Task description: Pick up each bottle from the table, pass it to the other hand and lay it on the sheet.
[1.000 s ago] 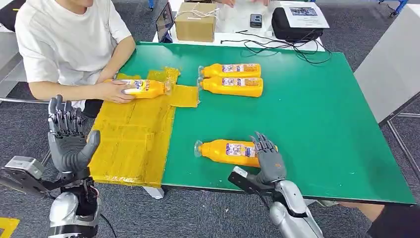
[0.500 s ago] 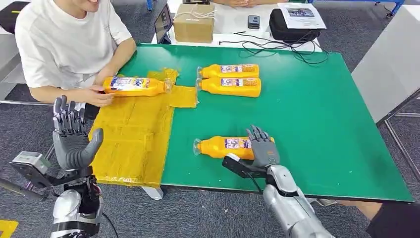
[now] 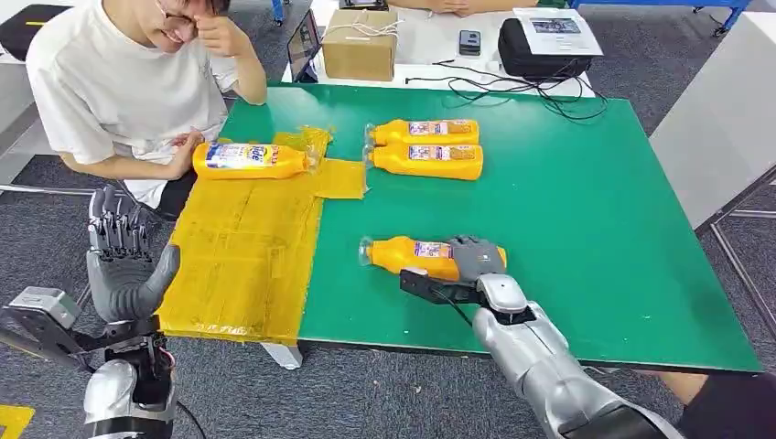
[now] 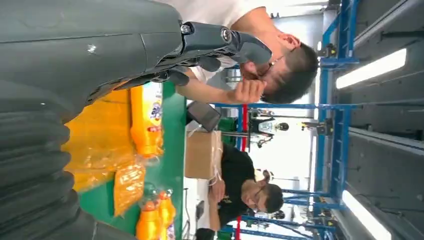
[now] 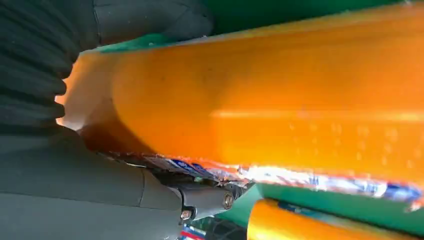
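Right hand [image 3: 476, 257] lying over base end of near bottle [image 3: 412, 255], fingers wrapping it; bottle lying flat on green table [image 3: 586, 210], right of yellow sheet [image 3: 242, 247]. Left hand [image 3: 123, 265] hovering off table's left edge, fingers spread wide, holding nothing. Second bottle [image 3: 252, 158] lying on sheet's far end, touching person's hand [image 3: 186, 152]. Bottle pair [image 3: 425, 146] lying beyond.

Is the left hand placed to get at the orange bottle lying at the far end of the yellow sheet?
Probably not yet. The left hand hangs off the table's near corner, fingers apart, and the far left part of the yellow sheet lies between it and the orange bottle, which a person's hand touches.
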